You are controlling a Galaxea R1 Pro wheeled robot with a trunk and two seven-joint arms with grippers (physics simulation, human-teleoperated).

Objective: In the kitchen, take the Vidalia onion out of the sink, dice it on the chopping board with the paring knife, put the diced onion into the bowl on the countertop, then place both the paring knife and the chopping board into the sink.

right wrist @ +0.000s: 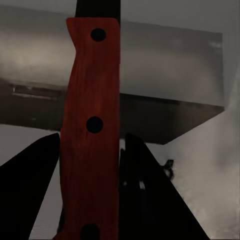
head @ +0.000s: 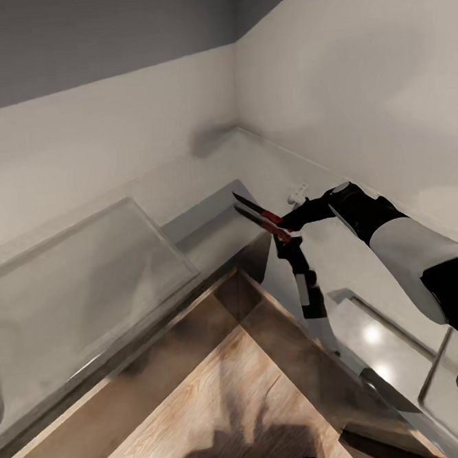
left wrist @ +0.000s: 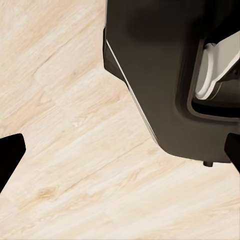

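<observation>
Red-handled with dark rivets, the paring knife (head: 259, 215) sits clamped in the right gripper (head: 290, 230), its dark blade jutting beyond the fingertips above the grey countertop (head: 208, 224), while the left gripper (left wrist: 120, 160), state unclear, hangs over light wood floor (left wrist: 75, 125).

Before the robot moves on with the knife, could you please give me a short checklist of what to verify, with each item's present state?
1. Knife in the right gripper: ok, fingers close on both sides of the red handle.
2. Blade clear of the countertop: ok in the head view, held above it.
3. Left gripper free: ok, open over the wood floor.
4. Chopping board within reach: cannot tell.
5. Onion on the board: cannot tell.
6. Sink position known: cannot tell, the countertop ahead is blurred.
</observation>
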